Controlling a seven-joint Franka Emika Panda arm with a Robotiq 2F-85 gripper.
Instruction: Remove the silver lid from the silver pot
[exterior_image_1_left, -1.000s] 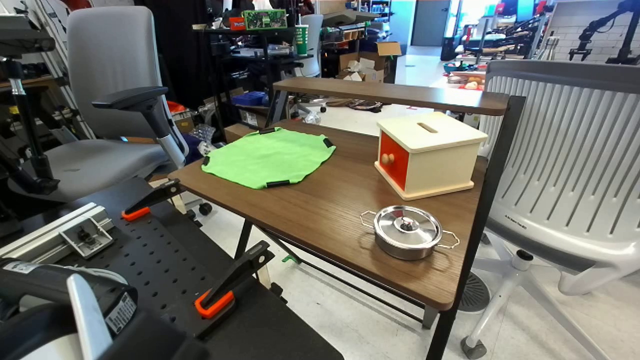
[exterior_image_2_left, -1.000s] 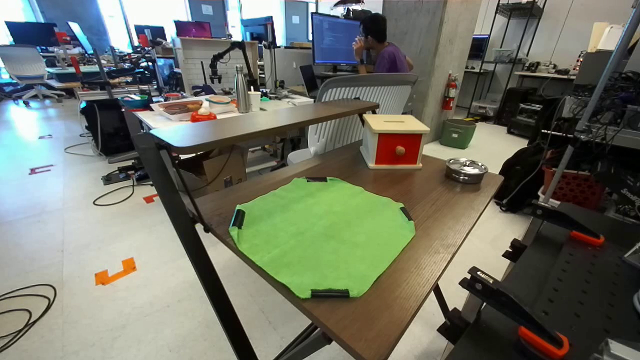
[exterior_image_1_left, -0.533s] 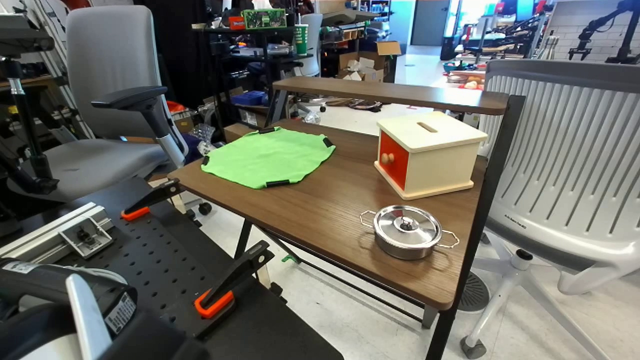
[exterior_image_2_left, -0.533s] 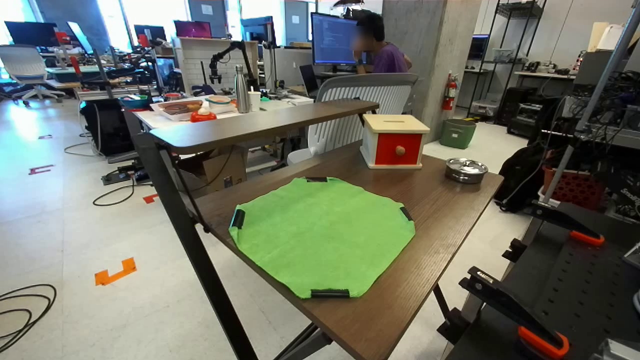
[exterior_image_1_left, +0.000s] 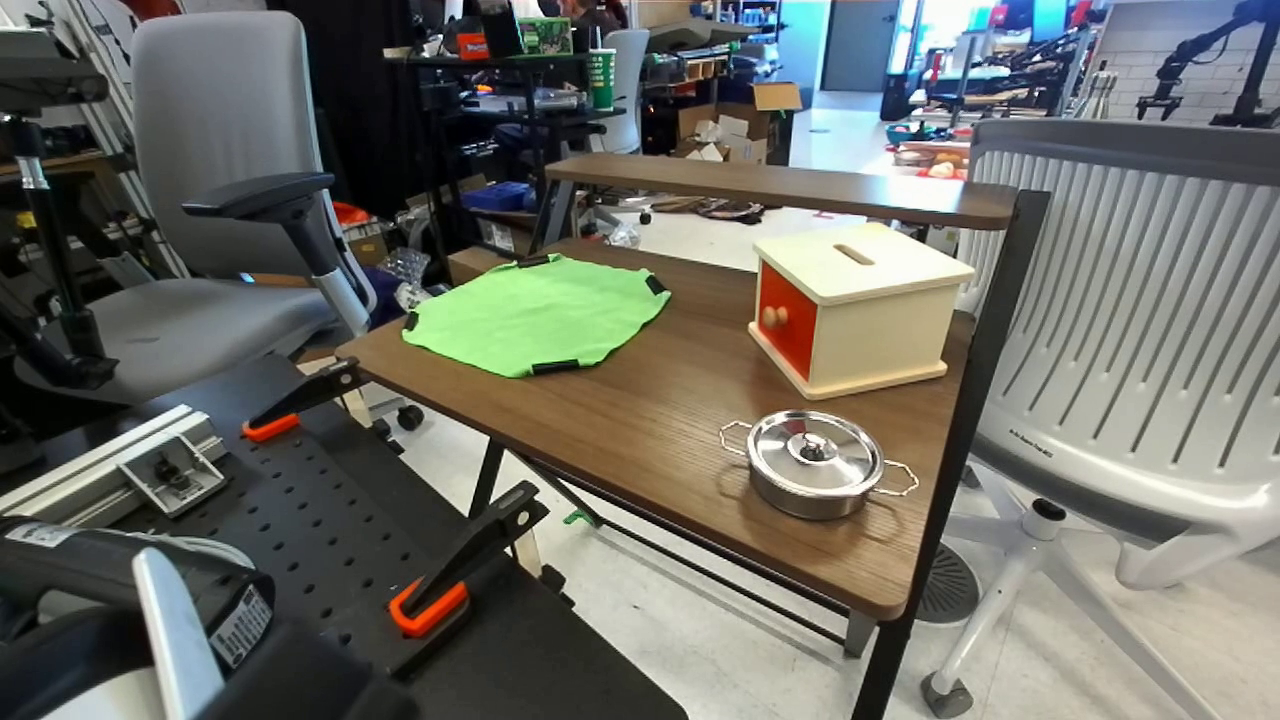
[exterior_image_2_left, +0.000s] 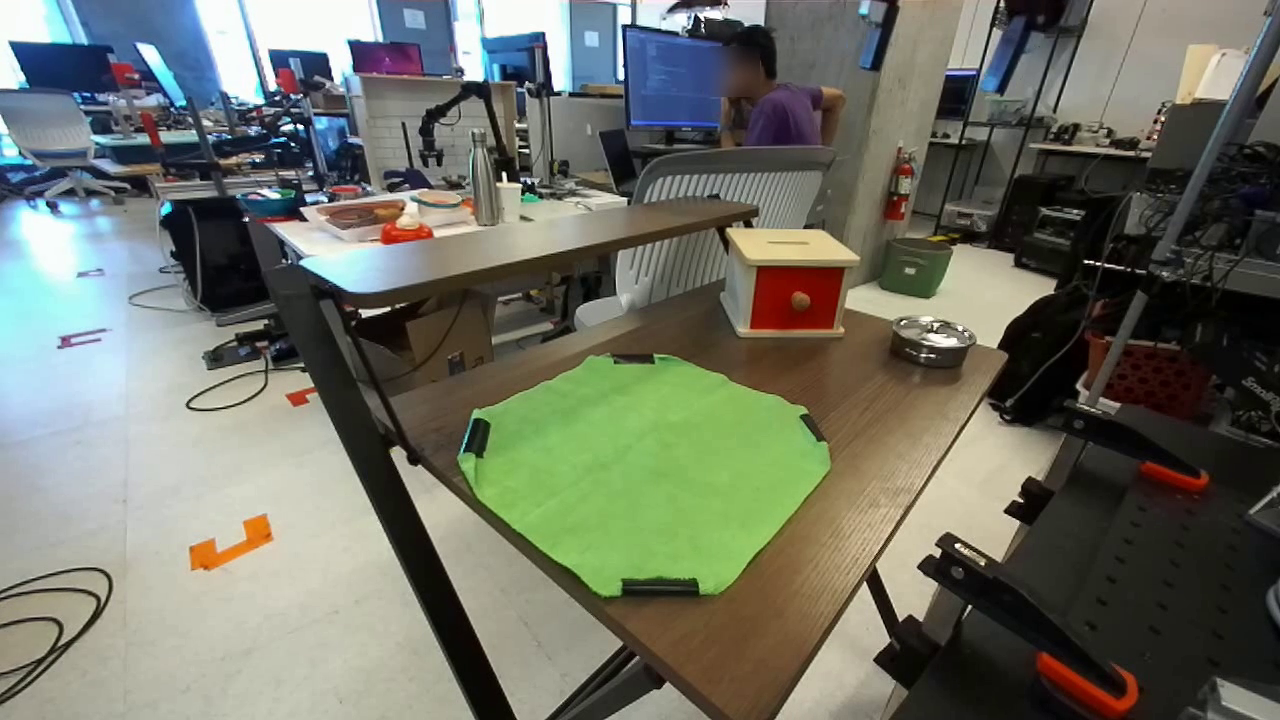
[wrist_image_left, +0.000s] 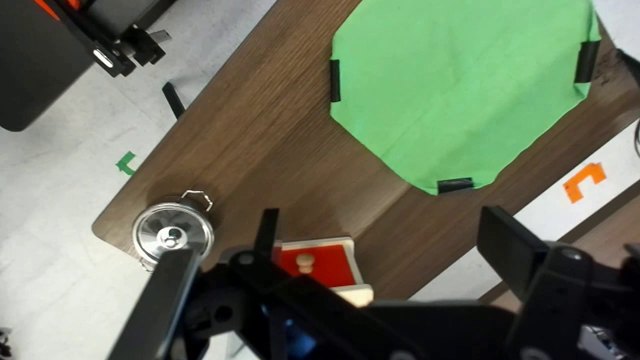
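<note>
The silver lid (exterior_image_1_left: 815, 448) lies flat on the silver pot (exterior_image_1_left: 808, 500), knob up, near the table's corner. The lid (exterior_image_2_left: 933, 329) and pot (exterior_image_2_left: 930, 354) also show in an exterior view. In the wrist view the lid (wrist_image_left: 172, 231) is at the lower left, partly cut off by a dark gripper part; a pot handle shows above it. My gripper (wrist_image_left: 382, 216) is open and empty, its fingers wide apart. It is high above the table and well to the side of the pot. Dark gripper parts (exterior_image_2_left: 935, 72) hang at the top edge of an exterior view.
A wooden box (exterior_image_1_left: 880, 310) with an orange-red drawer front stands beside the pot. A green cloth (exterior_image_1_left: 545, 315) lies on the brown table (exterior_image_1_left: 640, 420). A raised shelf (exterior_image_1_left: 780, 188) runs along the table's side. A black bench with clamps (exterior_image_1_left: 430, 605) adjoins the table.
Dark gripper parts have come into view at the top edge of both exterior views. The lid, pot, box and cloth have not moved. The seated person's arm has shifted.
</note>
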